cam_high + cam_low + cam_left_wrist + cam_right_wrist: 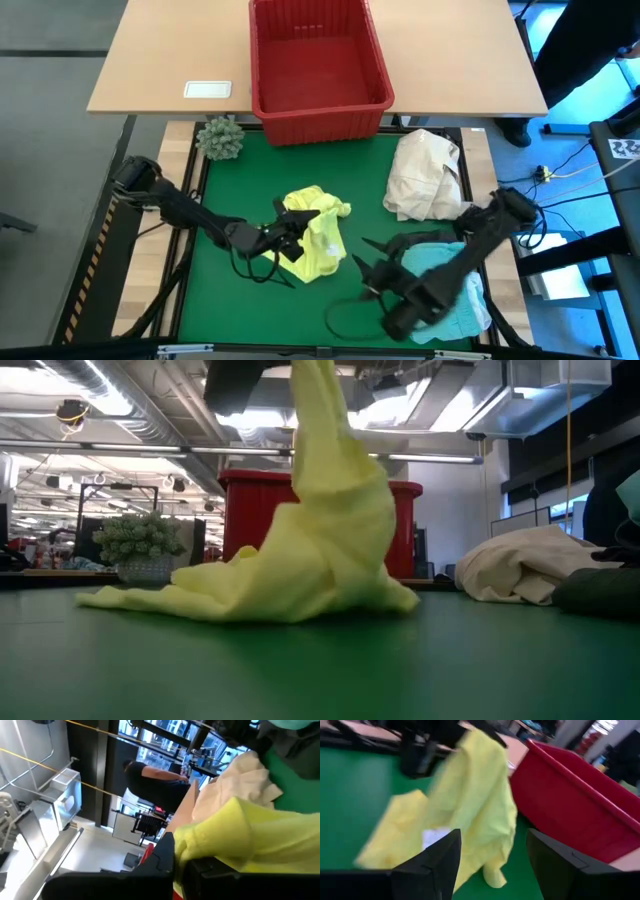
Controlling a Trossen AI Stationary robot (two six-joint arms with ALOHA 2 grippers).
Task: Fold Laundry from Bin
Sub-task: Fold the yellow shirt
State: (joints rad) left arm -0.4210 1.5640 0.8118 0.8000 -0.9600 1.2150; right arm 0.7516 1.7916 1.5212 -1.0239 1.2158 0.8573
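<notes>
With left gripper (297, 232) clamped on yellow shirt (322, 240), most of it hanging below onto green mat (250, 175), lift until hem clears, then bring right gripper (372, 268), fingers spread and empty nearby, to a free corner.

Yellow garment (318, 238) half-lifted (bunched) before empty red bin (318, 62).

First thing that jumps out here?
The bright yellow cloth garment at mid-mat, one end pinched and lifted by the left gripper while the rest trails on the green mat. Behind it sits the empty bright red plastic crate; the right gripper hovers open nearby.
</notes>
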